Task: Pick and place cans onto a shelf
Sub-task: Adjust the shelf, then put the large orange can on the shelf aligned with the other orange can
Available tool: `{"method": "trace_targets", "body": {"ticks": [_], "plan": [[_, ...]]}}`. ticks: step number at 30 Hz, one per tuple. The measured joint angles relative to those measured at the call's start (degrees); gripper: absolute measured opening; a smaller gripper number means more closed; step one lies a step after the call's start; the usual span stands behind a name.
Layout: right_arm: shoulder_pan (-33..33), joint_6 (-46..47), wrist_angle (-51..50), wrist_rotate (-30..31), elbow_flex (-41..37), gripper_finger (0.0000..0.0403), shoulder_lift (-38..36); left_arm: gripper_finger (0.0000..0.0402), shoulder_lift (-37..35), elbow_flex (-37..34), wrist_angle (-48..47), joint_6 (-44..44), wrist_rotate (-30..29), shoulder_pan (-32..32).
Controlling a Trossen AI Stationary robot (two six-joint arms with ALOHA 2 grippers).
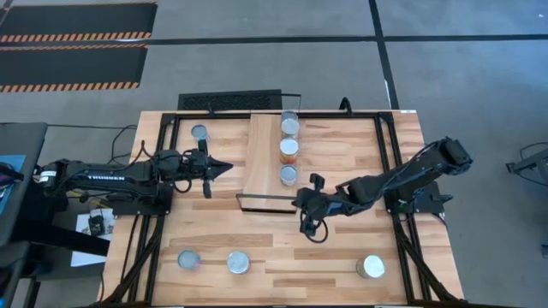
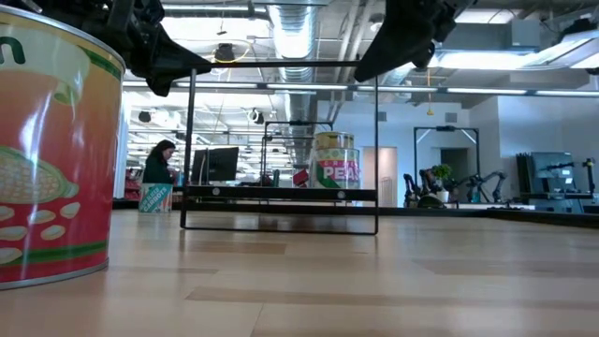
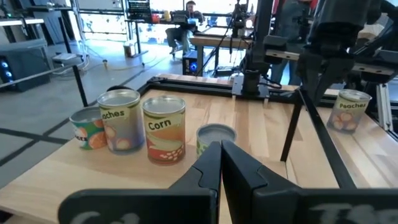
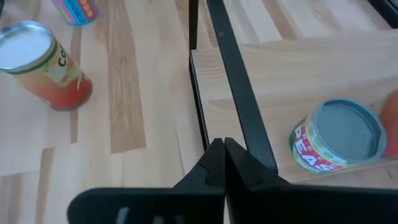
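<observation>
Wooden bench (image 1: 342,257) fills the middle of a big workshop. On it lies the shelf (image 1: 264,154), with four cans (image 1: 288,150) in a row along its right side. Four more cans wait on the bench, one near the back left and three along the front. The right claw (image 1: 301,204) hangs by the shelf's front corner, pinched together and holding nothing. The left claw (image 1: 224,168) is pinched together too, left of the shelf. A swing of the right claw could bump the frame or knock the nearest can over.

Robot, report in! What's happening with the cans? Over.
Both pincers shut, empty: left, right by the shelf. Four cans shelved. Nothing blocking.
</observation>
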Motion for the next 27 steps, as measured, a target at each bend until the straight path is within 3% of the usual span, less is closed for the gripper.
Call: {"method": "trace_targets", "body": {"ticks": [10, 18, 23, 27], "plan": [[0.3, 1.3, -3.3, 1.3, 0.0, 0.0014, 0.1, 0.0, 0.0, 0.0, -0.8, -0.3, 0.6, -0.1], [2.8, -3.7, -2.9, 1.3, 0.0, 0.0021, -2.0, 0.0, 0.0, 0.0, -0.9, -0.2, 0.6, -0.8], [5.8, -9.5, -2.8, -7.2, -0.3, 0.0011, -5.1, 0.0, 0.0, -0.1, -1.8, 0.2, 1.4, -0.8], [7.8, -13.9, 4.7, -14.1, -6.4, 0.0006, -7.6, 0.0, 0.0, -0.1, -2.0, 1.0, 5.4, -1.0]]}}
